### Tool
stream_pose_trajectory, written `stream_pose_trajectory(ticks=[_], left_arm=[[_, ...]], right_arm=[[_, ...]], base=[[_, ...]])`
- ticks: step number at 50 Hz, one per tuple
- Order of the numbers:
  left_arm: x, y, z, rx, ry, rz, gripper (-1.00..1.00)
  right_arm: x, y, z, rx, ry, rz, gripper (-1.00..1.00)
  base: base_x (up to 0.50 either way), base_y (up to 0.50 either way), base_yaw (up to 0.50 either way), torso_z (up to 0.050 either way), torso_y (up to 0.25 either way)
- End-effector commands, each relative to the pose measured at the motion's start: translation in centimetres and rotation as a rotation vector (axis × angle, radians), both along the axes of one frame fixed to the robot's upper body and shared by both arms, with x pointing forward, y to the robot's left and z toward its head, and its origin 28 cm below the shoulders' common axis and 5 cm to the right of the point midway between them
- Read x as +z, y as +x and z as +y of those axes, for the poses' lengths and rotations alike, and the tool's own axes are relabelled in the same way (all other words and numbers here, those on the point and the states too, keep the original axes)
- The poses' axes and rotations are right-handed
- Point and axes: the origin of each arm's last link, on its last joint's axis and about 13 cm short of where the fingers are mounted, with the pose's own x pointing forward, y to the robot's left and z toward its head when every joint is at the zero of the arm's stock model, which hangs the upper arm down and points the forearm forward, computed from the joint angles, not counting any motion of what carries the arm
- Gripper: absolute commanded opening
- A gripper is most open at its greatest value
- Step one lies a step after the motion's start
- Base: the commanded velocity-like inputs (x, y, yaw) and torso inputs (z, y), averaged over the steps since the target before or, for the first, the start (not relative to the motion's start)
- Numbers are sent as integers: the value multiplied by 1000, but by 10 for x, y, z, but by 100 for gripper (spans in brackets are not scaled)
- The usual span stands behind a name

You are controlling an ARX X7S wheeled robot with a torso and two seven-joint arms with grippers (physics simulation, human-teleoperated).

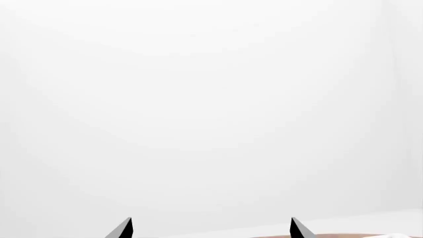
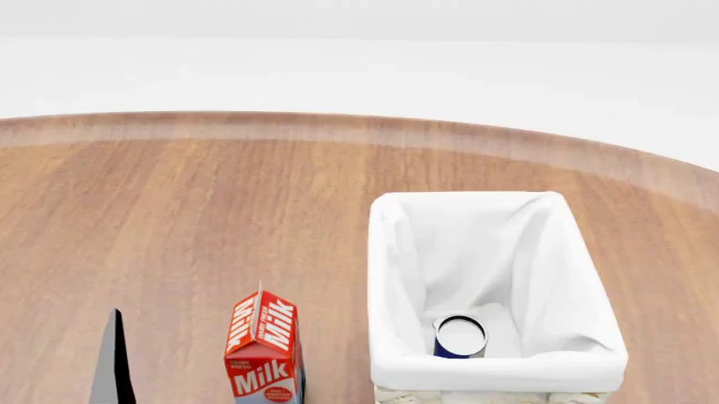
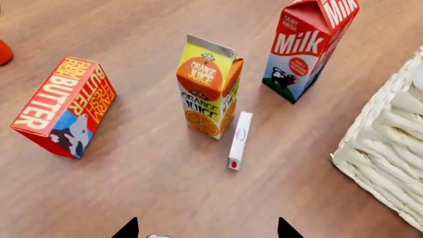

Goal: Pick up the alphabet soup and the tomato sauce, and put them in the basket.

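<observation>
Round soup can [image 2: 460, 336] in cloth-lined wicker basket [image 2: 386, 278]

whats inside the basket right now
One can stands in the basket, in its near corner: the alphabet soup, showing its silvery top and a strip of blue side. The white cloth liner covers the rest of the floor in view. No tomato sauce shows inside.

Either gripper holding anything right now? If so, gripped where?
Nothing held. Left gripper jaws stand apart over blank background; right gripper jaws stand apart above the table. One can already sits in the basket.
</observation>
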Motion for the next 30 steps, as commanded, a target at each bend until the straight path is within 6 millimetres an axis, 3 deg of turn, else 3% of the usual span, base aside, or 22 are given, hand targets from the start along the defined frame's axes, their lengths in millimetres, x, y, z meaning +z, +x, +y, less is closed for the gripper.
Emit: stream_pose_trajectory(ticks=[1,11,22,26,30], left_arm=[[0,0,-1,-1,-2,0,100],[0,-1,-1,-1,-2,0,100],[0,0,-1,-1,2,1,100],[-1,0,-2,-2,2,3,100],[-1,0,-1,-2,0,2,100]], right_arm=[[-10,-15,-1,-23,11,54,100],[-19,-30,1,-27,4,100,100],[-23,-35,0,-1,-11,108,100],[-35,-38,3,15,-15,109,100],[-31,-38,4,21,-14,111,100]], base=[[0,0,0,0,0],[0,0,0,0,0],[0,0,0,0,0],[0,0,0,0,0],[0,0,0,0,0]])
